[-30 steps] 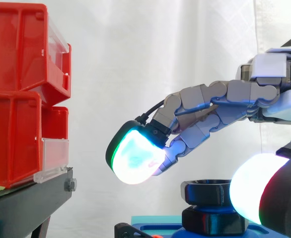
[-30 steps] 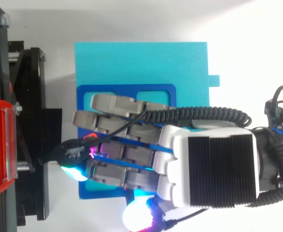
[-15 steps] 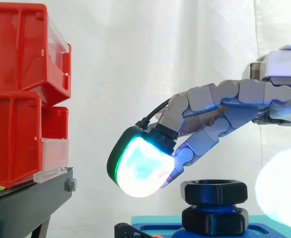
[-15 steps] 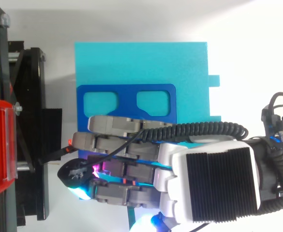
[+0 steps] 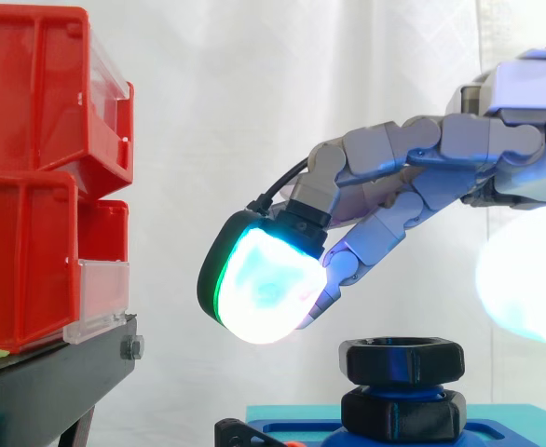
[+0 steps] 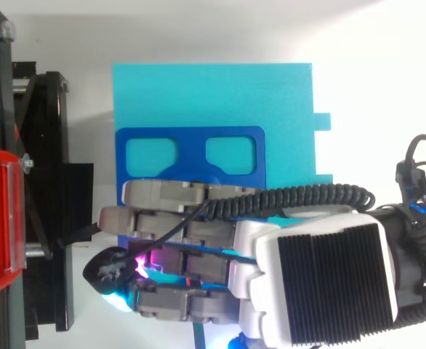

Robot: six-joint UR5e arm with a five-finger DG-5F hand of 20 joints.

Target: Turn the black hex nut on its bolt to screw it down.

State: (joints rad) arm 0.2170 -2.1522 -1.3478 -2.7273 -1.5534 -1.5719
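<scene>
Closest to me, a cyan block [image 6: 213, 94] sits on the white table [image 6: 198, 29] with a blue plate [image 6: 191, 149] lying flat on it. From above, the plate has two rounded openings side by side, with cyan showing through both. From the side, the black hex nut [image 5: 401, 360] stands on its bolt above the plate, level, stacked over a second black hex piece [image 5: 402, 415] beneath it. The robot hand [image 5: 422, 149] reaches in from the right and hovers over the nut with its fingers loosely stretched out and holding nothing. One glowing fingertip [image 5: 259, 284] hangs left of the nut and higher, with a clear gap between them. The thumb's white pad [image 5: 525, 279] floats off to the right, also above nut level. From above, the hand lies across the plate's near edge. Farther left, red bins [image 5: 31, 177] are stacked on a black stand [image 5: 59, 382]; I can't tell what is inside them. A white curtain [image 5: 236, 112] closes the back.
</scene>
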